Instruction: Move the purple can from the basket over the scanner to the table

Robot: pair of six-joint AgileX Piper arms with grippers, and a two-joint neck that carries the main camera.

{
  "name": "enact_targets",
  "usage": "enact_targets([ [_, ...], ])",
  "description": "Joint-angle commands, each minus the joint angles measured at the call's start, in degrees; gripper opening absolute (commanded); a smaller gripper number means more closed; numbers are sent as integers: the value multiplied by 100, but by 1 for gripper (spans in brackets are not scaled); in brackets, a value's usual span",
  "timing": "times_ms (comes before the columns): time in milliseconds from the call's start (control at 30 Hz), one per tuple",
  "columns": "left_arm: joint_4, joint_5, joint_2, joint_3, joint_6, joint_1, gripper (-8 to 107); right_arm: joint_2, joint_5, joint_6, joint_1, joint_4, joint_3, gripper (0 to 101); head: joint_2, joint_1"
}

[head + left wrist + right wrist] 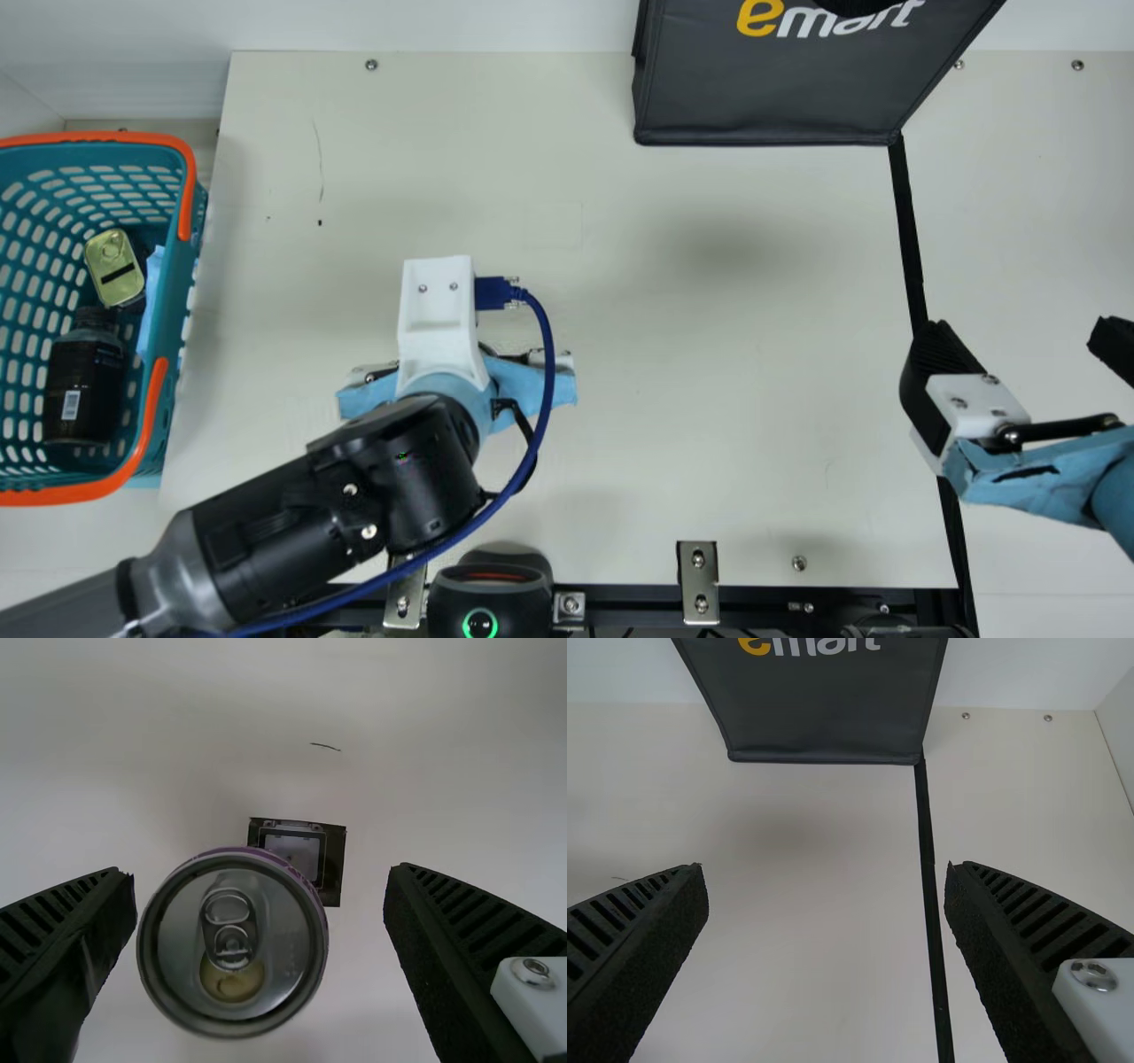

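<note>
main cam: high above l gripper & r gripper, looks steeply down, farthest off. l wrist cam: close behind l gripper's tips, faces down; shares table w/ main. r wrist cam: close behind r gripper's tips, angled fwd; shares dark bag beyond w/ main.

Left arm stretched out, left claw pointed down, opened wide. Right claw opened wide too, fingers held apart.

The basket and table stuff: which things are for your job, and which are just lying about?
For the job:
- purple can
- basket, where it comes from
- scanner, to pass it over
- table, where it ends up
- my left gripper, open

Just lying about:
- black bag
- dark bottle in the basket
- gold-coloured tin in the basket
</note>
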Motion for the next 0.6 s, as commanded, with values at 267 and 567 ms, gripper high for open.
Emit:
enact_targets([
  [267, 30, -272, 171, 157, -349, 91, 90, 0, 0, 0, 0, 0, 0, 95, 9, -166],
  [567, 39, -387, 230, 243, -633, 131, 50, 0, -3, 0, 0, 0, 0, 95, 9, -166],
])
